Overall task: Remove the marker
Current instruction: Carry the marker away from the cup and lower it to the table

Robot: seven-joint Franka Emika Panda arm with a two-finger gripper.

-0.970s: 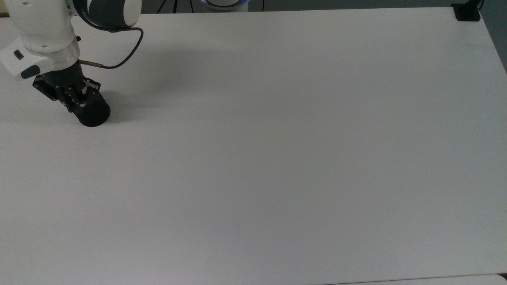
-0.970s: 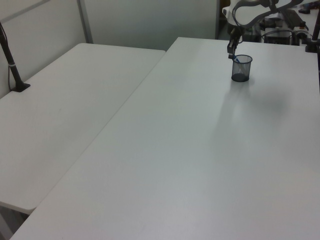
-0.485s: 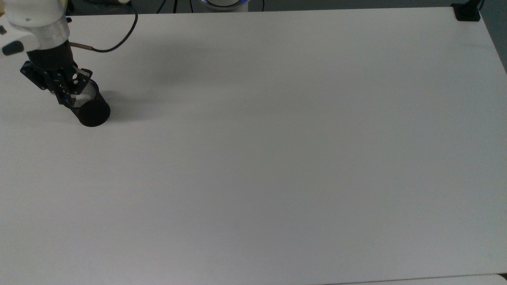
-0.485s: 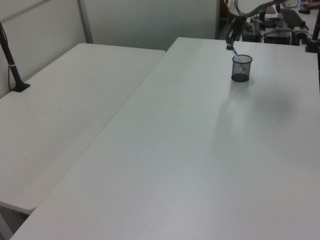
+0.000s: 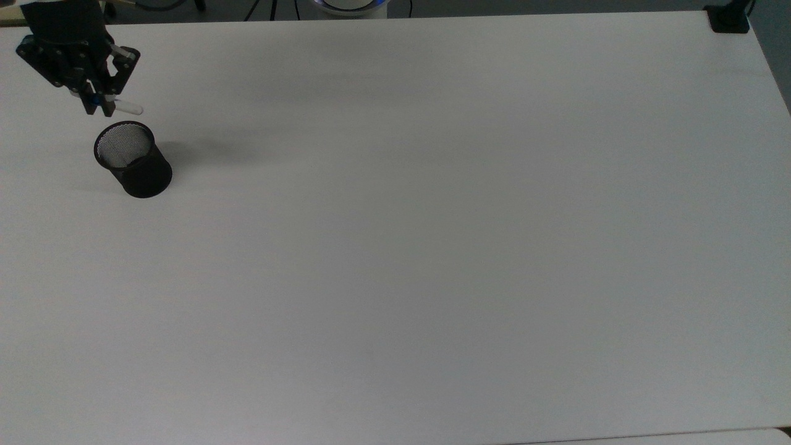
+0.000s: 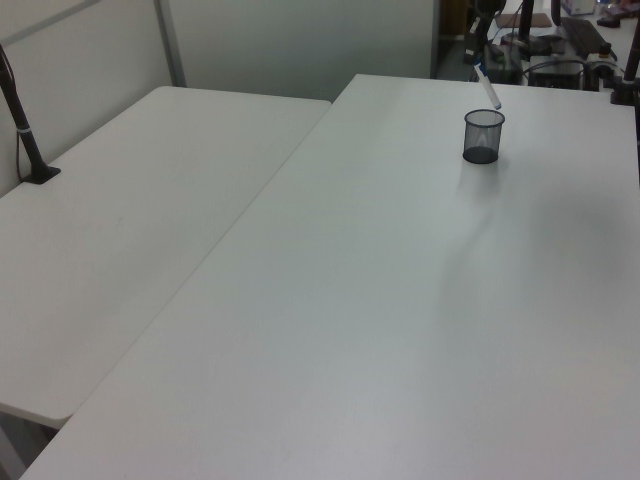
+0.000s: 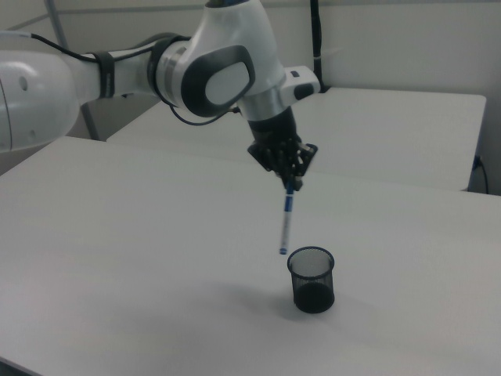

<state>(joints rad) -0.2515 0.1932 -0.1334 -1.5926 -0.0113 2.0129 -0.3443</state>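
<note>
Since half a second ago I see the gripper (image 5: pixel 99 106) has climbed away from the black mesh cup (image 5: pixel 133 161) — then it sat at the cup's rim with the marker (image 7: pixel 286 222) partly inside; a full second ago it was down over the cup mouth. Now the marker hangs clear of the cup, in the air, its lower end just above the rim level in the right view and slightly toward the cup's 10 o'clock there. The cup has not shifted on the table (image 5: pixel 432 247).

The jaws are clamped on the marker's upper end, the blue-capped part, with the fingers pinching it from both sides.

Materials: the marker is a thin white barrel with a blue cap and a small blue tip. The cup is a round, open-topped cylinder of fine black wire mesh, the pale table showing through its wall in the top view. Table is flat, matte white, plain. The arm's links are smooth white shells with dark grey joint covers; the gripper is black.

Axis: in the right view the marker's long axis runs near vertical, cap at 12 o'clock in the jaws, tip toward 6 o'clock, leaning a little. In the left view (image 6: pixel 488 88) it slants — tip toward 5 o'clock, above the cup (image 6: pixel 483 136).
</note>
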